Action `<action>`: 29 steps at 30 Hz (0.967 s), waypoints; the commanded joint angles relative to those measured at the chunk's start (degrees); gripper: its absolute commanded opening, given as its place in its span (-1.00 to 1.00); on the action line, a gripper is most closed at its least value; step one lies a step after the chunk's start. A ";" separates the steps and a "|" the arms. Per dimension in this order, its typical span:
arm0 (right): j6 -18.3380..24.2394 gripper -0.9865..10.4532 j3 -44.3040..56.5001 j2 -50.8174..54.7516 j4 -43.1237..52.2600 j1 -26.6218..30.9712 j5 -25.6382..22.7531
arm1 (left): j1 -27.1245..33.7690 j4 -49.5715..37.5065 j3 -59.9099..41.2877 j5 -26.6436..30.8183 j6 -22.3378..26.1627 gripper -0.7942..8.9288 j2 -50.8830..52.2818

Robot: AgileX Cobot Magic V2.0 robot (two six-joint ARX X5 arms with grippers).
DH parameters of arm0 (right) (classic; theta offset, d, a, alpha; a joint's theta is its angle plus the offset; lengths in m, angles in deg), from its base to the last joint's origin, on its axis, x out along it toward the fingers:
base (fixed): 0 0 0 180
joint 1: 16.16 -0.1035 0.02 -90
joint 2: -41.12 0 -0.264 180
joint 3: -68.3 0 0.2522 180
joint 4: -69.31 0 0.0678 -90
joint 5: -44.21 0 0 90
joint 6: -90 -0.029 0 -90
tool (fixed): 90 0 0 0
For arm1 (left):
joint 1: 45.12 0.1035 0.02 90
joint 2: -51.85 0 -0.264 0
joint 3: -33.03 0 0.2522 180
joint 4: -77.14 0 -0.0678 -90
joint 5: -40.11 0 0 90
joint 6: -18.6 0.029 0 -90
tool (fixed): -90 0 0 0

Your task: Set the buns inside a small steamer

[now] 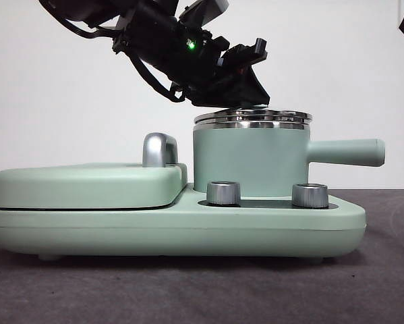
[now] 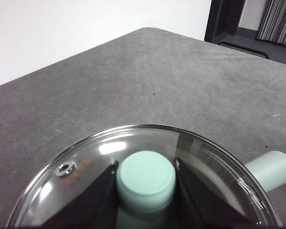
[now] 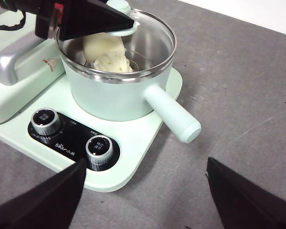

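1. Buns (image 3: 107,56) lay inside the small steamer (image 1: 250,158); only the right wrist view showed them, through the glass lid (image 2: 200,157).
2. Left gripper (image 2: 145,179) pinched the lid's green knob (image 2: 145,180), lid seated on the rim.
3. Right gripper (image 3: 145,188) hung spread, empty, beside the dials (image 3: 100,150).
4. Front view hid the contents.

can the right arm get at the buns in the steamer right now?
Probably not. The glass lid sits on the small steamer over the buns, and the left gripper grips its knob.
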State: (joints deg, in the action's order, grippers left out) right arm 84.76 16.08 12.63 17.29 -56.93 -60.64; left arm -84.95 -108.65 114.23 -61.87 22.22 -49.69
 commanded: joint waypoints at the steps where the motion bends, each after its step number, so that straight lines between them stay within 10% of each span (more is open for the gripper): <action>1: -0.79 -0.13 -0.28 -0.26 0.44 -0.35 -0.22 | -0.28 -0.59 1.64 0.48 0.61 -0.81 -1.20; 22: -0.79 -0.13 -0.28 -0.26 0.42 -0.35 -0.22 | 0.07 3.93 1.62 1.55 3.23 -0.81 -1.68; 29: -0.79 -0.13 -0.28 -0.26 0.39 -0.35 -0.20 | 0.07 3.21 1.68 1.55 2.75 -0.24 -1.66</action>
State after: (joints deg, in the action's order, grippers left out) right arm 84.61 16.08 12.63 17.22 -56.93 -60.66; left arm -84.89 -105.52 115.21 -60.54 24.84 -49.82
